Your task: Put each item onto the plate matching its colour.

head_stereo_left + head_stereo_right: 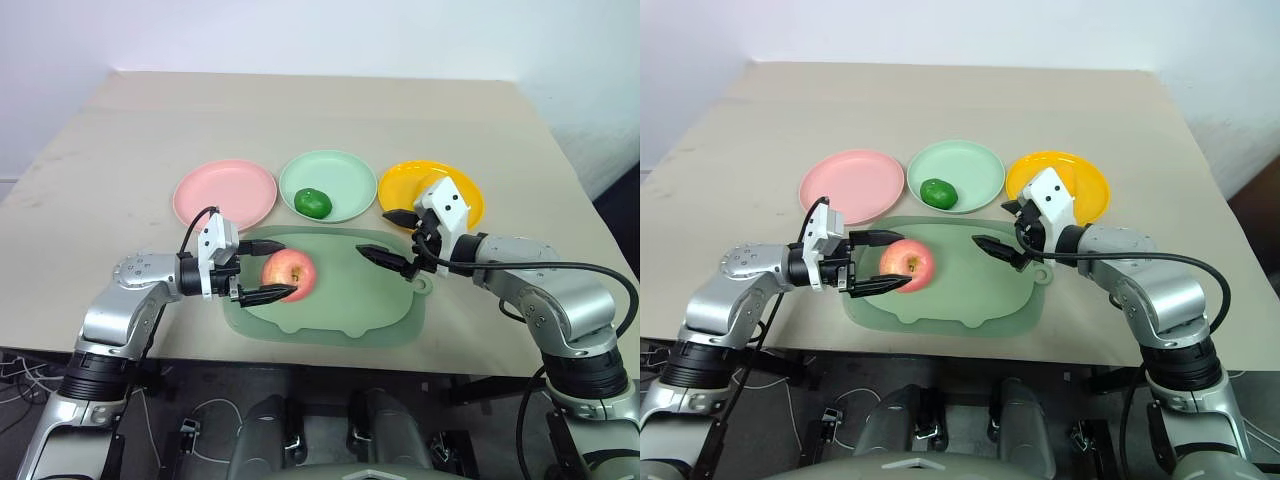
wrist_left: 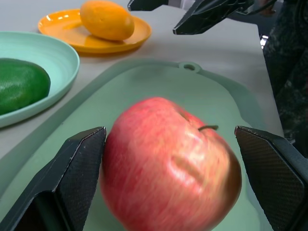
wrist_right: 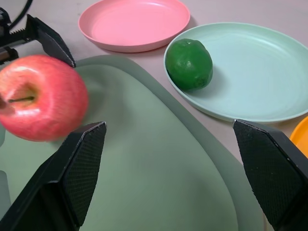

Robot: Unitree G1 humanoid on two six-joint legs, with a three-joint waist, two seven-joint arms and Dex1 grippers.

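The left arm reaches in from the desk's (image 1: pixel 100 150) near-left edge, forearm roughly level, its left end effector (image 1: pixel 262 270) pointing toward three o'clock with its two black fingers (image 2: pixel 77 163) set on either side of the apple (image 1: pixel 288 274); one finger touches the fruit's side while the other stands a little clear of it, so it is not gripped yet. The right arm bends in from the near-right, its right end effector (image 1: pixel 392 238) aimed toward nine o'clock and slightly downward, released, fingers spread wide over the tray's (image 1: pixel 330 325) right part with nothing between them. The apple is pink-red with a yellowish blush and a thin brown stem, and sits at the tray's nine o'clock side. The small dark green fruit (image 1: pixel 313 203) lies on the mint green plate (image 1: pixel 345 175), toward its seven o'clock rim. The yellow-orange mango (image 2: pixel 107 19) rests on the yellow-orange plate (image 1: pixel 405 190). The pale pink plate (image 1: pixel 225 193) stands bare at the green plate's nine o'clock, the three plates in a row beyond the tray.
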